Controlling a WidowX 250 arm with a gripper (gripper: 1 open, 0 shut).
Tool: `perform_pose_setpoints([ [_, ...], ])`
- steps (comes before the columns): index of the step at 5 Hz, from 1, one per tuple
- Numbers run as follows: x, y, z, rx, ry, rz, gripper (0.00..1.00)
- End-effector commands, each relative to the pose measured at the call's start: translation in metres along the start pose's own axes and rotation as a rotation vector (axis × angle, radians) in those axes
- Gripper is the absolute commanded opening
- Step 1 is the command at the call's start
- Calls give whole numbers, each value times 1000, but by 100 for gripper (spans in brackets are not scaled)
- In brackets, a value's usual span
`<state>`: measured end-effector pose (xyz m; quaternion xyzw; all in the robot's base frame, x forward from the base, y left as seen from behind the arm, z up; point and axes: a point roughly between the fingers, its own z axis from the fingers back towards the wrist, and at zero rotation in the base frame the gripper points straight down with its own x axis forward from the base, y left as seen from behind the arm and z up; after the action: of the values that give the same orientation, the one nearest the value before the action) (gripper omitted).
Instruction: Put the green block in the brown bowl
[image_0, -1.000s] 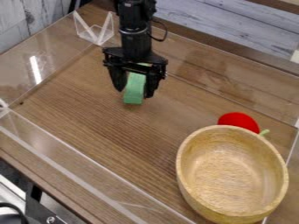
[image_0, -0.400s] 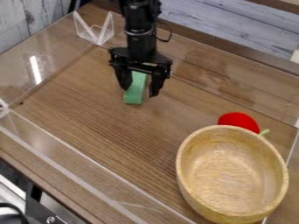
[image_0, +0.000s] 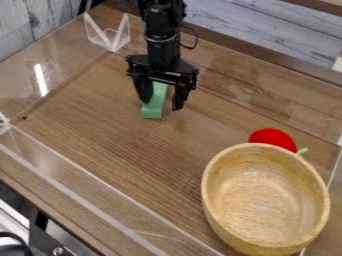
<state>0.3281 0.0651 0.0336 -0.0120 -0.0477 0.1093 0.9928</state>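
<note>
Wooden table (image_0: 120, 150) holds brown bowl (image_0: 265, 197), nothing inside.

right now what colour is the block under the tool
Light green, clearest in the camera view.

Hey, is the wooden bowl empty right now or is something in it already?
Empty. The brown bowl shows only bare wood grain inside; the green block lies on the table, between the gripper's fingers.

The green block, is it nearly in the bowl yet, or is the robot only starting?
Only starting. Done: the gripper is down around the green block, jaws open on either side. In hand: the grasp itself, not yet closed. Left: lifting the block and carrying it to the brown bowl, which sits empty near the table's corner.
</note>
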Motion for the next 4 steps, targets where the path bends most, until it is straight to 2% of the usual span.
perform_pose_setpoints([
  [1, 14, 2, 11, 3, -63, -1, 100],
  [3, 3, 5, 14, 23, -78, 102, 100],
  [4, -3, -5, 9, 25, -85, 113, 100],
])
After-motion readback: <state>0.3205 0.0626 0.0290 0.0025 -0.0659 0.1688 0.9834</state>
